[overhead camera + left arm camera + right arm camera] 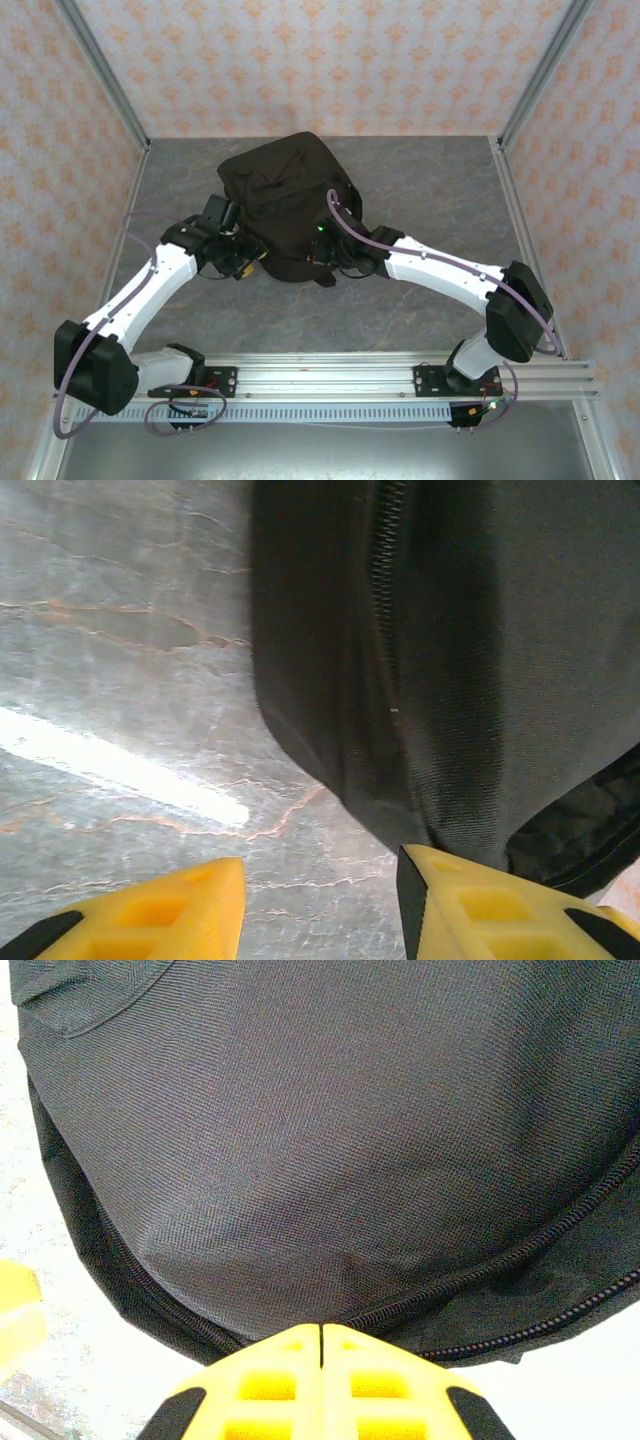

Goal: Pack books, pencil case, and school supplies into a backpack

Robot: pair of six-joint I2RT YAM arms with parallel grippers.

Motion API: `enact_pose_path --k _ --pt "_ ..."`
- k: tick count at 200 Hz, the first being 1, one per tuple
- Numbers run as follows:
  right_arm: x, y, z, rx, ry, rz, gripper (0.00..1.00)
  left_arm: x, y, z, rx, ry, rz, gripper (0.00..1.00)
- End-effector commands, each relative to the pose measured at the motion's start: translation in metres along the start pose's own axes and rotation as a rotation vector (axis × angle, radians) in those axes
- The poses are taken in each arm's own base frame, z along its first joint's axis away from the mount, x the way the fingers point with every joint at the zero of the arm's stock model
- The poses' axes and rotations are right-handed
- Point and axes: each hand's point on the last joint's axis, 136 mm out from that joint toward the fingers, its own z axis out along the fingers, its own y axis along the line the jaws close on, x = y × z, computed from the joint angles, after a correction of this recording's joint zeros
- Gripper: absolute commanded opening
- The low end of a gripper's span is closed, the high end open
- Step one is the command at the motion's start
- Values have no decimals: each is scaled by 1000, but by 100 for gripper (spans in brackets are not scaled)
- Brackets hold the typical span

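Top external: you have the black backpack (285,195) mid-tabletop (430,190), left hand (242,266) at its near-left edge, right hand (325,268) at its near-right edge. Left wrist: your fingers (150,910) spread, one touching backpack fabric. Right wrist: your fingers pressed together against the zip (480,1275).

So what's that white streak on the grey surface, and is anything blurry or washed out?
Left wrist view: the streak is glare from a light on the table, and the bag looks a little soft. Right wrist view: the table bleaches to white, while the bag's weave is sharp. Top view: even, soft light, no glare.
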Motion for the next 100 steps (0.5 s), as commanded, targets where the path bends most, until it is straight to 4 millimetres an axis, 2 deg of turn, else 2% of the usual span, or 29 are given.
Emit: enact_pose_path --k 1,42,83,100 --pt "-6 7 -8 -38 -27 2 0 -2 -21 2 47 -2 -14 45" --pt "-6 9 -8 -48 -20 0 0 -4 -30 10 46 -11 -9 45" --pt "-2 10 -4 -55 0 -3 0 -6 -25 31 4 -1 -4 44" --pt "1 7 -2 -43 8 -8 0 -6 -23 36 -19 9 6 39"
